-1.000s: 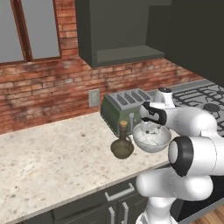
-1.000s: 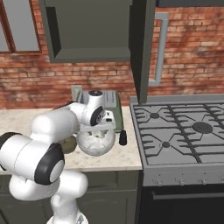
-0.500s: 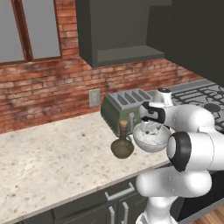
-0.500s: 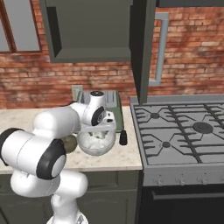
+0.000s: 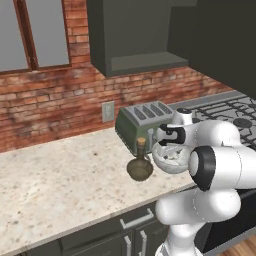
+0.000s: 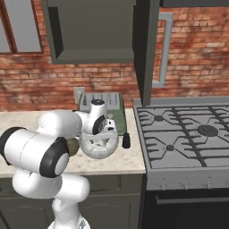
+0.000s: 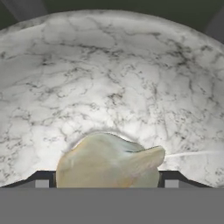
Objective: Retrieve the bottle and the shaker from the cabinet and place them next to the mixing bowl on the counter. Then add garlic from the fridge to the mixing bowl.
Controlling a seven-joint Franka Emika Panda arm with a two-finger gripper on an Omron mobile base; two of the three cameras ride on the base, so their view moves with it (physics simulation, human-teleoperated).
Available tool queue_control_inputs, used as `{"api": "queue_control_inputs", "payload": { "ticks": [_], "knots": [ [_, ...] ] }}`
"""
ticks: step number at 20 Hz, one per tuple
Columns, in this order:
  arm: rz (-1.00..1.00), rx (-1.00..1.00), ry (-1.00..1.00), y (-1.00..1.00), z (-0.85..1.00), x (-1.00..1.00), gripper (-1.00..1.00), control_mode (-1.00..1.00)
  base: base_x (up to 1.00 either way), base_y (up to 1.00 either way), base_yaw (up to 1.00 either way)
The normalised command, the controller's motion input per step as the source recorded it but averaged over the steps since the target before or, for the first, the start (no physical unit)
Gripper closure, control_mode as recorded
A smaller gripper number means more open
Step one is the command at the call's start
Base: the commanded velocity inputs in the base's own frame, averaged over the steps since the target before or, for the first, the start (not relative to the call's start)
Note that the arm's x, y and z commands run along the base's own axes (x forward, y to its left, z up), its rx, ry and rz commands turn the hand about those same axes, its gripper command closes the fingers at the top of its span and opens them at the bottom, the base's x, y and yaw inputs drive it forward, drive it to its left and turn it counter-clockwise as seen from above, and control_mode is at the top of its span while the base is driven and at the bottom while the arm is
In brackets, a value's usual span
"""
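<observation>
Tabletop (image 5: 55,180): beige speckled stone carrying everything; the gas hob (image 6: 188,134) sits at its 3 o'clock end in the right base view. If I knock the bowl that way, it has little stone left before the edge.
Toaster (image 5: 142,125): green, just behind the bowl at its 11 o'clock in the left base view. A wide swing on the way out could clip it.
Mixing bowl (image 6: 99,144): pale grey with a mottled inside, right under my wrist. Its marbled wall (image 7: 113,78) spreads across the hand view, so I judge I am low inside it. Lifting crooked could catch the rim and tip or drag it.
Bottle (image 5: 140,166): olive-brown, corked, standing upright just beside the bowl at its 9 o'clock in the left base view. A shoved bowl would topple it.
Shaker (image 6: 126,140): small and black, near the bowl at its 3 o'clock in the right base view. It would be easily bumped.
Garlic (image 7: 109,164): a pale bulb between my fingertips, over the bowl's floor. I cannot tell if it rests there.
Claw (image 7: 107,186): drawn in close around the garlic. I cannot tell whether the pads grip it; if it clings, it rides out with me.
</observation>
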Motion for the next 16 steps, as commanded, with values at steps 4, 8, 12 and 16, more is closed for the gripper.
{"api": "queue_control_inputs", "payload": {
  "ticks": [4, 8, 12, 16],
  "knots": [
    [0.0, 0.0, 0.0, 0.0, 0.0, 0.0, 1.0, -1.0, 0.0, 0.0, 0.0],
    [0.0, 0.0, 0.0, 0.0, 0.0, 0.0, -1.0, -1.0, 0.0, 0.0, 0.0],
    [0.0, 0.0, 0.0, 0.0, 0.0, 0.0, -1.0, -1.0, 0.0, 0.0, 0.0],
    [0.0, 0.0, 0.0, 0.0, 0.0, -0.17, -1.0, -1.0, 0.0, 0.0, 0.0]
  ]
}}
